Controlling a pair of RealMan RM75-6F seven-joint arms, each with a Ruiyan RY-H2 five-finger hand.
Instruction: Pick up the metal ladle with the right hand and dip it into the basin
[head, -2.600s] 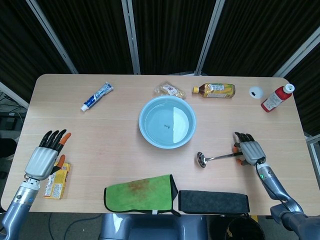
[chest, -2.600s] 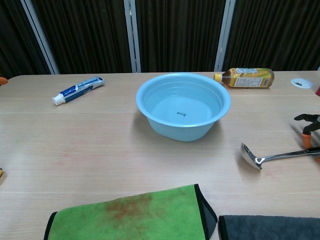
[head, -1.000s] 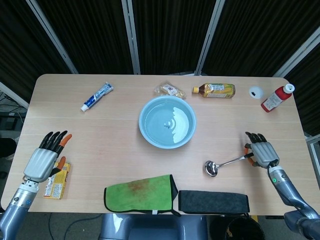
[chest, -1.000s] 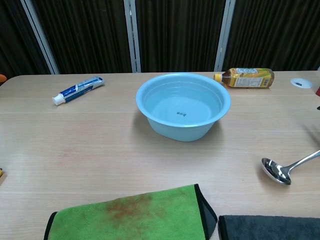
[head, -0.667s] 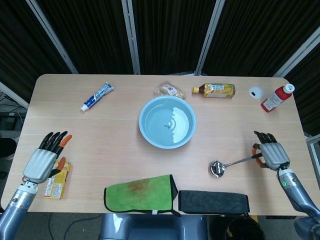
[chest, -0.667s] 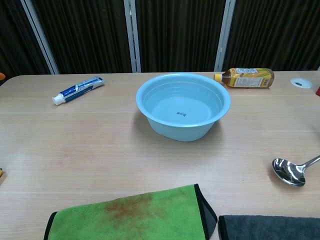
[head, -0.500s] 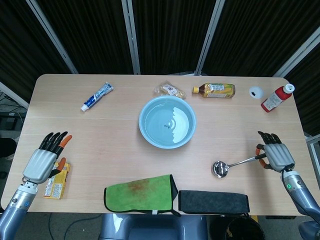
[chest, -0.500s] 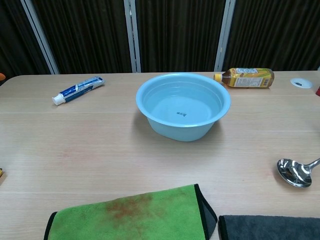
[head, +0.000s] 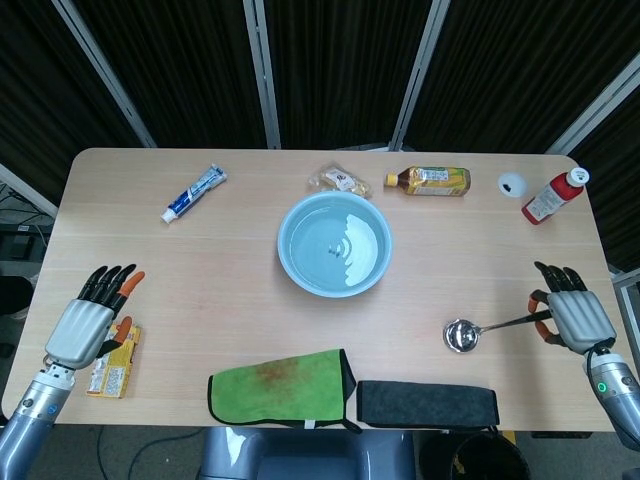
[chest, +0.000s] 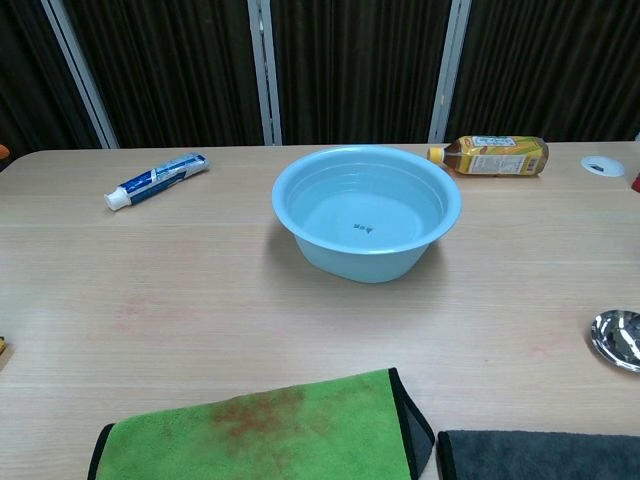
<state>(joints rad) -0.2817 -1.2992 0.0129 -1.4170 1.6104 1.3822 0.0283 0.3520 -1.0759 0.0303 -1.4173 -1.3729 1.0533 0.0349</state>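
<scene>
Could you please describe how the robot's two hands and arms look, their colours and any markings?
Both the left hand and the right hand have a pale grey, boxy back, black fingers and orange parts near the thumb. The forearms are grey-blue metal cylinders; the right wrist shows a small green light. A black cable is visible at the right wrist.

- The left hand (head: 85, 322) had a silver-grey back plate, black fingers and orange tips.
- The right hand (head: 572, 312) looked the same, with a small green light on its grey wrist.
- Both forearms were smooth grey metal.
</scene>
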